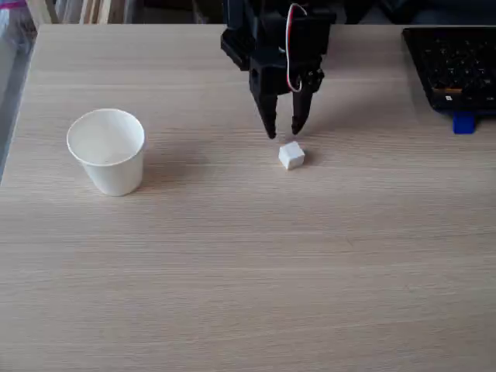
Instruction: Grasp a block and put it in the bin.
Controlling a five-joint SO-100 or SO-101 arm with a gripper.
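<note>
One fixed camera stands in front of the arm and above it, facing the arm's front and looking down at a slant across the tabletop (248,294). It sits at middling range: bare wood fills the near half below the pincer (284,129), the cup (107,151) lies well to the picture's left, and a keyboard (453,66) is cut by the edge at the picture's far right.

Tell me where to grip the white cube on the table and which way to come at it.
Grip the block across two opposite side faces, coming straight down from above. It sits flat on the table, turned somewhat in the fixed view, so the wrist likely needs a slight rotation to square up. The gripper hangs open just behind it; nothing crowds it.
</note>
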